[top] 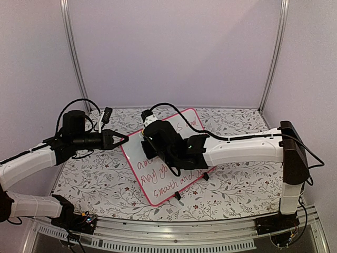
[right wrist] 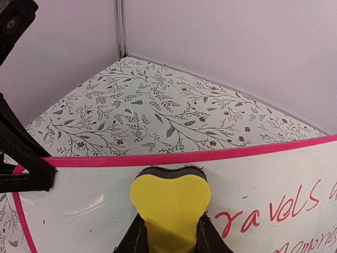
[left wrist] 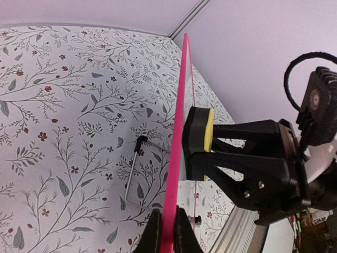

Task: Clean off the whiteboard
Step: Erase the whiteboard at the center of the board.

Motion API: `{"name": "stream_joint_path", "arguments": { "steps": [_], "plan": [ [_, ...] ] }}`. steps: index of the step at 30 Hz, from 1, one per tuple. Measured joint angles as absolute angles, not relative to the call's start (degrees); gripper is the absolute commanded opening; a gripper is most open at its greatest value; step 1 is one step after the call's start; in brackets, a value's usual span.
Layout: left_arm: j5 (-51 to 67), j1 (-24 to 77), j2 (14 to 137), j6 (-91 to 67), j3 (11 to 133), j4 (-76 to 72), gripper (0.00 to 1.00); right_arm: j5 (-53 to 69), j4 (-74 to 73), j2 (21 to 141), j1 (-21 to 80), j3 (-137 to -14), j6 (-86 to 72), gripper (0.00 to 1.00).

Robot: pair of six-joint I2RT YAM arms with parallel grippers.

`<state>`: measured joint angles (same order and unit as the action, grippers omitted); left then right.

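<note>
On floral-print table (top: 95,184), centre: whiteboard (top: 150,176) is standing tilted, pink frame, red handwriting showing on face. Left pincer (left wrist: 167,231) is clamping board's left frame edge, fingers together on it. Right pincer (right wrist: 168,240) is gripping yellow eraser (right wrist: 169,200), jaws closed on its sides. Am holding eraser's dark felt face at board's upper-left area, just under top frame; appears touching. Two black clip feet (top: 178,196) are sitting at board's near edge.
</note>
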<state>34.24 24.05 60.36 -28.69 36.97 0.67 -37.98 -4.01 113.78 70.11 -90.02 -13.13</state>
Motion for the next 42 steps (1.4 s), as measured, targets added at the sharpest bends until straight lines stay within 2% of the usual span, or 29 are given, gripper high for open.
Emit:
{"name": "stream_joint_path", "arguments": {
  "steps": [42],
  "plan": [
    [33.91, 24.05, 60.45, -29.47, 36.97, 1.04, 0.00, -39.24, 0.12, 109.73, 64.71, -82.15, -15.18, 0.25]
  ]
}}
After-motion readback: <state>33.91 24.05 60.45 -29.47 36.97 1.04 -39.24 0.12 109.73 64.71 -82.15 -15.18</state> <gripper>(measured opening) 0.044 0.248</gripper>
